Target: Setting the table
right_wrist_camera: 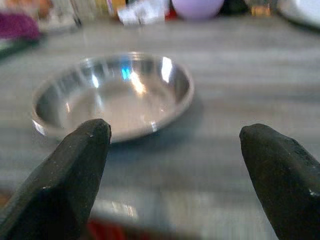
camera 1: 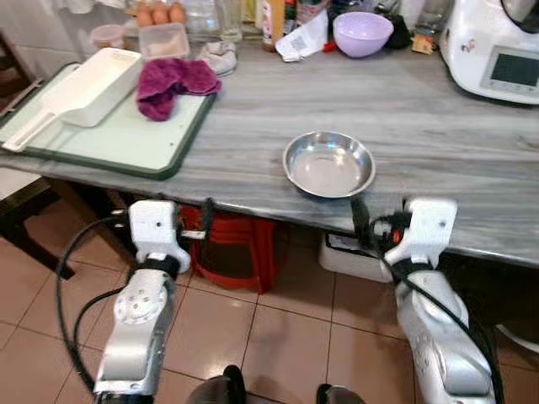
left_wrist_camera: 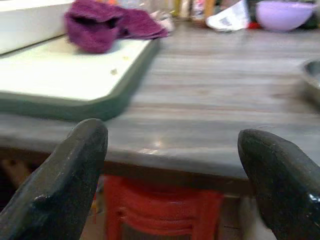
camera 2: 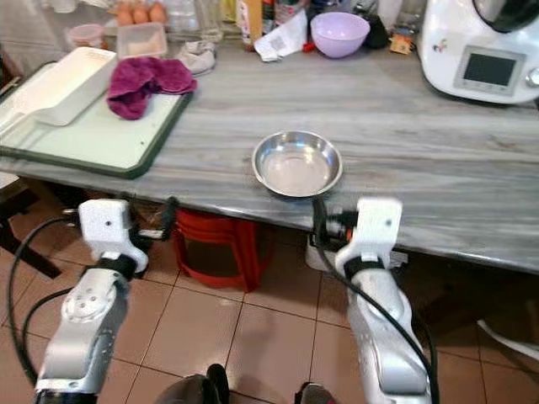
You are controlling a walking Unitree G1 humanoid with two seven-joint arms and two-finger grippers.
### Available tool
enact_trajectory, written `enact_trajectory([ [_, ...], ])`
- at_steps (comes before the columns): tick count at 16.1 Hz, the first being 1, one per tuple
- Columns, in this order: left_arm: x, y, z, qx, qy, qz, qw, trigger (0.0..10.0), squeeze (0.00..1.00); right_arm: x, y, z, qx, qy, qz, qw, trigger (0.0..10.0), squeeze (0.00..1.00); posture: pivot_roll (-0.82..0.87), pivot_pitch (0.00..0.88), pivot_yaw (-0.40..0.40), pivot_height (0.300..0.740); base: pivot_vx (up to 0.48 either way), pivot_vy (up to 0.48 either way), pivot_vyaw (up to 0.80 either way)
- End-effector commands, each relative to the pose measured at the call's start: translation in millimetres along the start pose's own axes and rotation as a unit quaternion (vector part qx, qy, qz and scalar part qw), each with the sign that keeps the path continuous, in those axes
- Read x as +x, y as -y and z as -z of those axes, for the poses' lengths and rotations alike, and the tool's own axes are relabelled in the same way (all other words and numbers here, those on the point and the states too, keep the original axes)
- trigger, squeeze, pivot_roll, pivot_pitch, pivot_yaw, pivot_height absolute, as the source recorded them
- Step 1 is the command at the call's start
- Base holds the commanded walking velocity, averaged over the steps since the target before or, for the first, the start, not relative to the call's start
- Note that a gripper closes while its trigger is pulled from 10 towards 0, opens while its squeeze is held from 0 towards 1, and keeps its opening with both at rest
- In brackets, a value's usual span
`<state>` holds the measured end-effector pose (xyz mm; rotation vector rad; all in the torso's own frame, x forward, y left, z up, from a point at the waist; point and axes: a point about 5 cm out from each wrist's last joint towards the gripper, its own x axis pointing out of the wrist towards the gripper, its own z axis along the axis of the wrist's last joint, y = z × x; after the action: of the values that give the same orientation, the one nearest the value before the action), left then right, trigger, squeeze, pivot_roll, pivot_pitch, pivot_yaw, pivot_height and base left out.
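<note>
A shallow steel bowl [camera 1: 328, 164] sits empty on the grey marble counter [camera 1: 438, 126], close to its front edge. My right gripper [camera 1: 364, 220] hangs just in front of that edge, slightly right of the bowl. In the right wrist view its fingers [right_wrist_camera: 65, 180] stand wide apart, with the steel bowl [right_wrist_camera: 115, 95] just ahead and nothing between them. My left gripper [camera 1: 202, 220] is lower left, in front of the counter edge and the green tray [camera 1: 109, 139]. It is open too, its fingers [left_wrist_camera: 60, 185] spread and empty.
On the tray lie a white rectangular dish [camera 1: 97, 84] and a purple cloth [camera 1: 173, 82]. At the counter's back stand a lilac bowl [camera 1: 362, 32], a plastic box [camera 1: 164, 39] and a white appliance [camera 1: 497, 46]. A red stool [camera 1: 236, 248] stands under the counter.
</note>
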<state>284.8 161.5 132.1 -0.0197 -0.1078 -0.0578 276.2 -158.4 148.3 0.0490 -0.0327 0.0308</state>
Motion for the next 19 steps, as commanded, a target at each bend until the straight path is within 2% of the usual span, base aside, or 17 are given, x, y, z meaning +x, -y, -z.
enact_trajectory([
  [1, -4.6, -5.2, 5, 0.003, -0.013, -0.017, 1.0, 10.0, 0.0, -2.3, 0.6, -8, -0.009, 0.009, 0.005, 1.0, 10.0, 0.0, -0.12, 0.147, 0.034, 0.74, 0.0, 0.0, 0.0],
  [3, -5.9, -7.0, 6, 0.01, -0.019, -0.019, 1.0, 10.0, 0.0, -0.7, 2.9, -11, -0.043, 0.011, 0.029, 0.999, 10.0, 0.0, -0.11, 0.142, 0.035, 0.74, 0.0, 0.0, 0.0],
  [4, -6.6, -9.7, 6, 0.027, -0.016, -0.033, 0.999, 10.0, 0.0, 0.4, 0.1, -15, -0.017, 0.03, 0.003, 0.999, 10.0, 0.0, -0.12, 0.143, 0.035, 0.74, 0.0, 0.0, 0.0],
  [6, -8.4, -9.9, 10, 0.012, -0.029, -0.04, 0.999, 10.0, 0.0, 2.9, 4.2, -16, -0.046, 0.035, 0.035, 0.998, 10.0, 0.0, -0.12, 0.135, 0.035, 0.74, 0.0, 0.0, 0.0],
  [8, -10.3, -7.0, 13, 0.01, -0.04, -0.032, 0.999, 10.0, 0.0, 0.4, 2.0, -12, -0.03, 0.006, 0.022, 0.999, 10.0, 0.0, -0.12, 0.127, 0.033, 0.74, 0.0, 0.0, 0.0],
  [11, -10.0, -6.0, 15, 0.012, -0.04, -0.035, 0.999, 10.0, 0.0, -0.3, 1.2, -14, -0.014, 0.021, 0.011, 1.0, 10.0, 0.0, -0.12, 0.12, 0.031, 0.74, 0.0, 0.0, 0.0],
  [16, -10.2, -4.9, 14, 0.006, -0.031, -0.035, 0.999, 10.0, 0.0, 1.2, 3.5, -12, -0.02, 0.014, 0.02, 1.0, 10.0, 0.0, -0.11, 0.125, 0.026, 0.74, 0.0, 0.0, -0.77],
  [19, -19.7, -15.4, 19, 0.023, -0.032, -0.05, 0.998, 10.0, 0.0, -9.7, 10.4, -5, -0.051, 0.022, 0.003, 0.998, 10.0, 0.0, -0.12, 0.133, 0.022, 0.74, 0.0, 0.0, -0.51],
])
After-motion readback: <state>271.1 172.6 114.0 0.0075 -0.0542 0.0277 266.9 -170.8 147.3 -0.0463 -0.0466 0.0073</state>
